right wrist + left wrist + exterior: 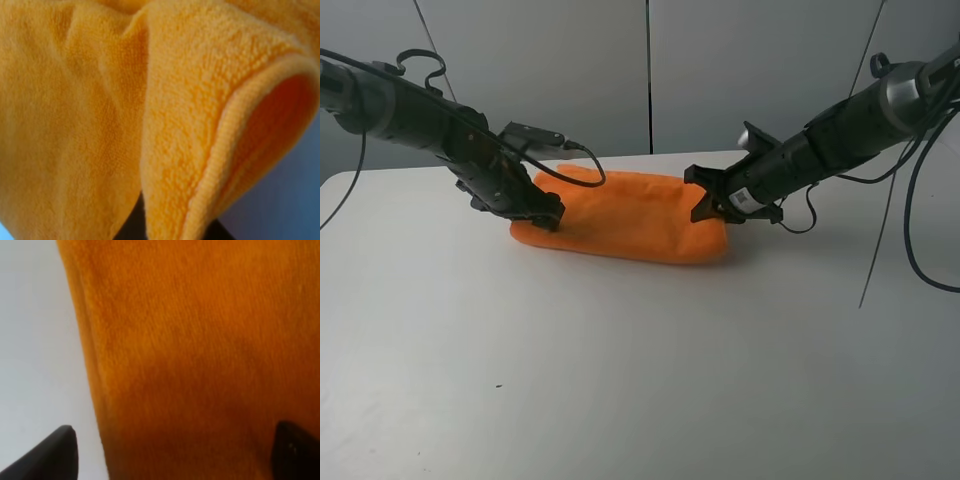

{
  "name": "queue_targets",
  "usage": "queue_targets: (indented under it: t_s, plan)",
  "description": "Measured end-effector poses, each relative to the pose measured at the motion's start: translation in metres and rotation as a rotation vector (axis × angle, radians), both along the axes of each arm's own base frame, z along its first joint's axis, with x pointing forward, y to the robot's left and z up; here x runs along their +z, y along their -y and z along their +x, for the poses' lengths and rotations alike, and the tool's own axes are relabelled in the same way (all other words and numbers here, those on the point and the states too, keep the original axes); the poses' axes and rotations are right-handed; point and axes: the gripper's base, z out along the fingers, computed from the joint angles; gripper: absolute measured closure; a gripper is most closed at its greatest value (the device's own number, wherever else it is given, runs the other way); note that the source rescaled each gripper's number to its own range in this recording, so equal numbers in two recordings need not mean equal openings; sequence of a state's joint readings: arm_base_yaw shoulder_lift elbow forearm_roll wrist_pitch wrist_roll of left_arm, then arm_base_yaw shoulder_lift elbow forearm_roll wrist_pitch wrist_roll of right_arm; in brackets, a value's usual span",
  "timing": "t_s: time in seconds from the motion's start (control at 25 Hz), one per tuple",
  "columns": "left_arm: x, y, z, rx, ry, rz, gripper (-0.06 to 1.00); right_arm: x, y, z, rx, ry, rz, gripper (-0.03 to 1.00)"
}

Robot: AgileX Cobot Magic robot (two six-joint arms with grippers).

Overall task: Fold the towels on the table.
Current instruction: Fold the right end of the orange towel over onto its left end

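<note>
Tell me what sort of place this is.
Probably a robotics lab bench: a cabled left arm and right arm over a plain white table, one orange towel, bare grey wall panels behind.

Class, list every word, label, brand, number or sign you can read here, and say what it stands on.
No text is readable in any view.
Small white sticker on the black right arm: too small to read.
Fuzzy bright orange microfibre cloth: no printed label shows.

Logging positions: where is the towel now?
In the exterior high view the towel lies far-centre on the table, between the left gripper and right gripper.
</note>
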State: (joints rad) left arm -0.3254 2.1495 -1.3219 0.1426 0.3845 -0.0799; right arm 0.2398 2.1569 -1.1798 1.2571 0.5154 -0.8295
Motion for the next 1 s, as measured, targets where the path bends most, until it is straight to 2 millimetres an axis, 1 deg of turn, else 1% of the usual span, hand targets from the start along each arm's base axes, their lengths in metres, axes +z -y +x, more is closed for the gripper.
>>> queue_targets:
  t_s: [0.24, 0.48, 0.6, 0.76, 0.88, 1.0]
  plan:
    - [0.0, -0.001, -0.001, 0.0, -0.02, 0.012, -0.04, 0.007, -0.002, -0.004, 0.065, 0.001, 0.005, 0.92]
    - [-0.008, -0.001, -0.004, 0.014, -0.068, 0.018, -0.04, 0.007, -0.003, -0.009, 0.133, -0.026, -0.003, 0.92]
    - [-0.009, 0.002, -0.007, 0.022, -0.096, 0.014, -0.04, 0.005, -0.001, -0.012, 0.132, -0.056, -0.022, 0.92]
    - [-0.009, 0.012, -0.012, -0.003, -0.114, 0.022, -0.04, 0.003, 0.0, -0.014, 0.131, -0.089, -0.041, 0.92]
    - [-0.009, 0.023, -0.017, -0.031, -0.124, 0.029, -0.04, 0.01, 0.0, -0.015, 0.143, -0.085, -0.041, 0.92]
    - [-0.01, 0.029, -0.021, -0.047, -0.133, 0.034, -0.04, 0.029, 0.0, -0.015, 0.142, -0.047, -0.029, 0.92]
